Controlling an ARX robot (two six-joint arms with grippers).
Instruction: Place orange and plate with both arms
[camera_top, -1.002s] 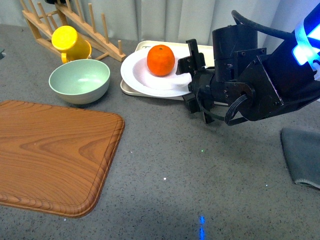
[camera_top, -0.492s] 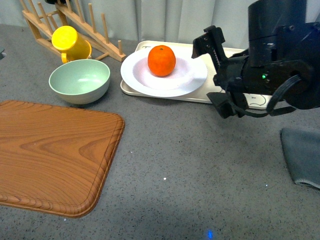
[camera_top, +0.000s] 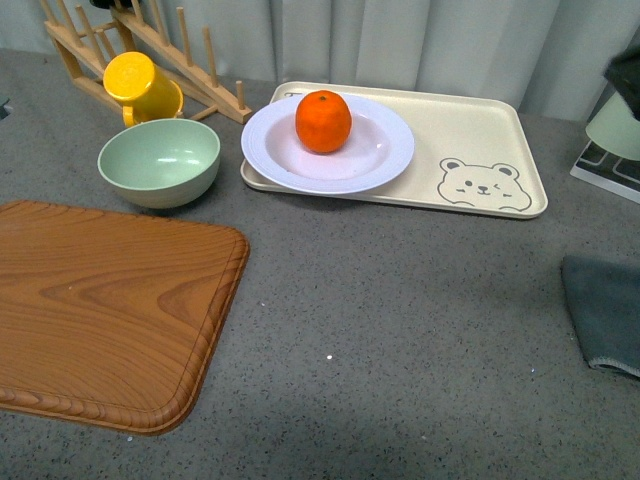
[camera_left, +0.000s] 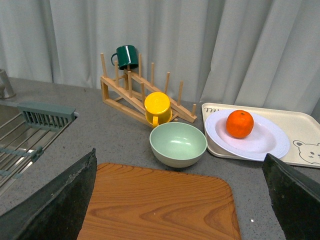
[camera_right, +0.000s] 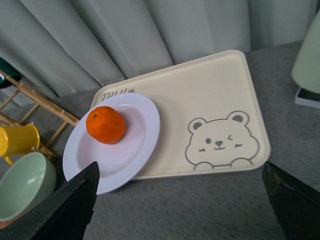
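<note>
Orange (camera_top: 322, 121) sits loose in the well of the white plate (camera_top: 380, 165), which lies on the left end of the bear-print tray (camera_top: 480, 130) by the green bowl (camera_top: 159, 160); likely firm and prone to roll, while the rigid, breakable plate is best pinched at its raised rim. Left wrist view: left fingers (camera_left: 60, 200) spread wide, empty, over the wooden cutting board (camera_left: 160, 205). Right wrist view: right fingers (camera_right: 67, 205) wide apart, empty, bare grey desk (camera_right: 200, 210) below.

Front cam looks down the counter; both wrist cams sit lower (probably), all sharing the plate (camera_top: 328, 143).
</note>
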